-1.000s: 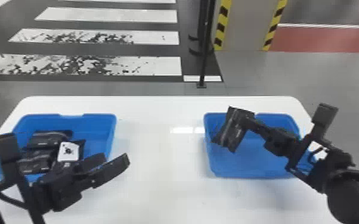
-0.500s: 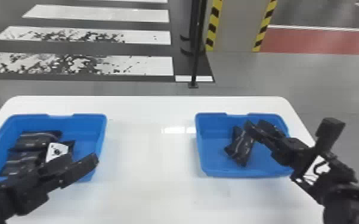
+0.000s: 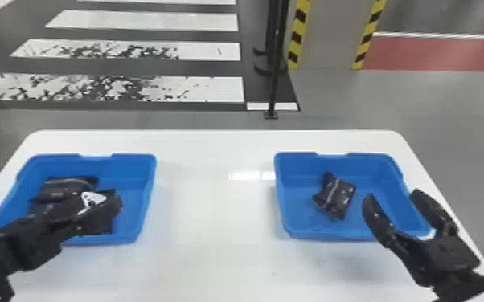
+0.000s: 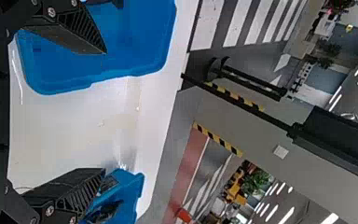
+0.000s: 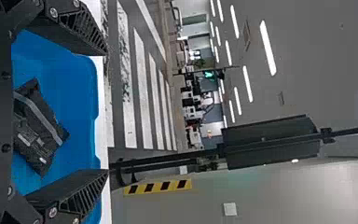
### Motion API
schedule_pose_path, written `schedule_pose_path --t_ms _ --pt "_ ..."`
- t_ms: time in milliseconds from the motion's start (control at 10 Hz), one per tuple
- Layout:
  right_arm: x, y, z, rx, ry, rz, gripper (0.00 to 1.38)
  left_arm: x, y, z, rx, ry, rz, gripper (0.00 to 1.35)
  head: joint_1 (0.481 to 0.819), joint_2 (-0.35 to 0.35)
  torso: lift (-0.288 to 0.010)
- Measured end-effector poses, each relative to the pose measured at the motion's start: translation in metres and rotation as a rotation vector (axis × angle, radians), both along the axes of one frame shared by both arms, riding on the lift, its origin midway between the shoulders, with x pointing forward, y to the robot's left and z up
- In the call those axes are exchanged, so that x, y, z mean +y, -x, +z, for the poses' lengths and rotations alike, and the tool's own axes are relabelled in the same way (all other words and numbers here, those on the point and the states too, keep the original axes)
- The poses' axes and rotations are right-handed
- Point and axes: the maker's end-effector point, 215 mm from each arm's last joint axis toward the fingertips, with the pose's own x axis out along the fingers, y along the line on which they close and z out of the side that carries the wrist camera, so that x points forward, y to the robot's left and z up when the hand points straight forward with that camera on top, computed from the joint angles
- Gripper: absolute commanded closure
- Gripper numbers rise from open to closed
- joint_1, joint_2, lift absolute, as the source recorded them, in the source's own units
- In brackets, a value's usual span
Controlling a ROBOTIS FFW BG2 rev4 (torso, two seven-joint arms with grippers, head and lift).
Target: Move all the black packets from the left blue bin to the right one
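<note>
Your right claw (image 3: 393,195) has its fingers spread wide with nothing between the tips, raised at the near right part of the right bin (image 3: 293,200). One black packet (image 3: 335,196) lies on that bin's floor, left of the fingers and apart from them. Your left claw (image 4: 105,110) is spread and empty too, held over the near part of the left bin (image 3: 134,164), where it partly hides the load. You have at least two more packets there: a far packet (image 3: 66,188) and a white-marked packet (image 3: 91,199) nearer to you. You can't get a sure count past the left arm.

By the look of it, you're between transfers, one packet placed and the rest to go. Next you'll want another pick from the left bin, and the left claw is the better placed for it. Line its fingers up on either side of one packet, lower, then close on the body. Take care: the packets crowd together, so a careless grip could catch two or slip off a crumpled edge. Check the hold before crossing the table (image 3: 213,241).
</note>
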Motion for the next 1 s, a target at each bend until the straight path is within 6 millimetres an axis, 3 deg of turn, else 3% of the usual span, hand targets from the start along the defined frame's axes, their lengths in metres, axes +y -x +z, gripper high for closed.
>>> schedule_pose_path --t_ms 200,500,800,1000 --pt "0.021 0.032 0.005 0.002 -0.008 0.019 0.13 0.030 -0.017 -0.013 0.057 -0.073 0.058 0.15 0.695 0.053 -0.138" --pt "0.053 0.066 -0.019 0.080 -0.111 0.061 0.14 0.065 -0.038 -0.050 0.191 -0.108 0.133 0.15 0.695 0.146 -0.138" --pt "0.060 0.074 -0.031 0.120 -0.146 0.071 0.14 0.088 -0.047 -0.080 0.318 -0.151 0.202 0.16 0.695 0.198 -0.138" --pt "0.060 0.075 -0.035 0.132 -0.162 0.071 0.14 0.086 -0.053 -0.102 0.389 -0.134 0.205 0.16 0.695 0.195 -0.138"
